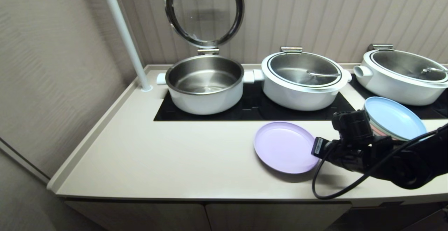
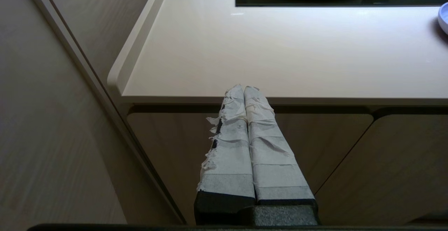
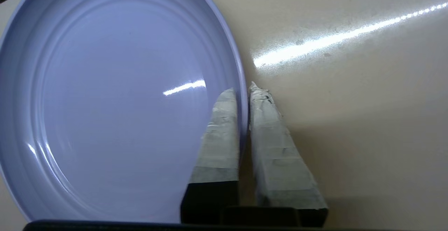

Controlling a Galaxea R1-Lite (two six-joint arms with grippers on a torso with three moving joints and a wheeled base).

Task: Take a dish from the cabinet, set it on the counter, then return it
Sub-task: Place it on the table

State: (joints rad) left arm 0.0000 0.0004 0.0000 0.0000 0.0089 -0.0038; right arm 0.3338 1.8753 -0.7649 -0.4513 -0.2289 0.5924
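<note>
Our right end effector (image 3: 244,90) straddles the rim of the lavender plate (image 1: 284,146) lying flat on the worktop (image 1: 168,154); we should probably keep it level, clear of the nearby blue plate stack (image 1: 395,117).

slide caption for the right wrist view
Right gripper straddling the rim of the lavender dish resting on the counter.

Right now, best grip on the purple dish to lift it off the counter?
The rim on the side facing the right arm. The dish lies flat on the counter, shallow with a thin raised lip, so one finger goes inside and one outside. The right gripper is slightly open around that edge.
</note>
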